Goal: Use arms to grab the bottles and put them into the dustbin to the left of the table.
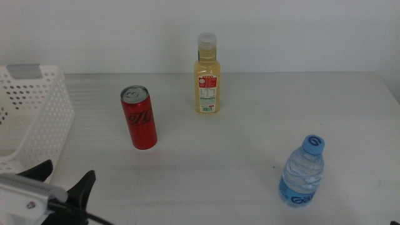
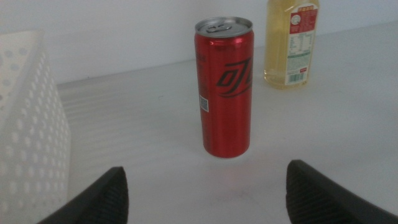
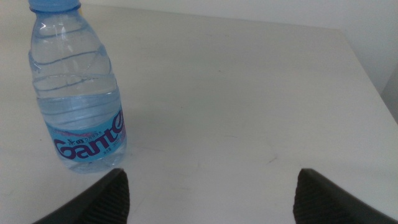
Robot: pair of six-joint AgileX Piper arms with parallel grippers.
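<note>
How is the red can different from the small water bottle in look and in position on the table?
The red can is opaque metal with a pull-tab top; the water bottle is clear plastic with a blue cap. The red can stands nearer the white basket, ahead of the open left gripper; the water bottle stands on the opposite side, off-centre before the open right gripper. Both stand upright on the table, untouched.

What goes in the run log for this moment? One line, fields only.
left gripper: open, facing red can | right gripper: open, beside water bottle | juice bottle: upright | dustbin: no bottles visible inside
</note>
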